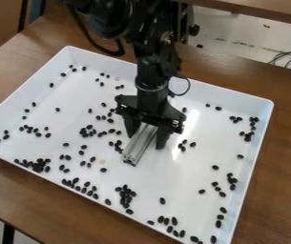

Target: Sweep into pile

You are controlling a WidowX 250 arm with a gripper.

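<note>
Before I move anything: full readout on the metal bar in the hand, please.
The metal bar is straight and silvery, looks like aluminium, with grooves along its length and dark openings in its near end. The hand grips it from both sides near its upper part. It runs aslant in the view, near end toward the lower left, low over the white tray. Whether it touches the tray floor, I can't tell. A few black beans lie just left of it in the picture.

- The camera looks down at a slant from above the table (285,167).
- It faces across the white tray (146,177) toward the floor (221,26) beyond.
- It is near enough that the tray spans most of the view.
</note>
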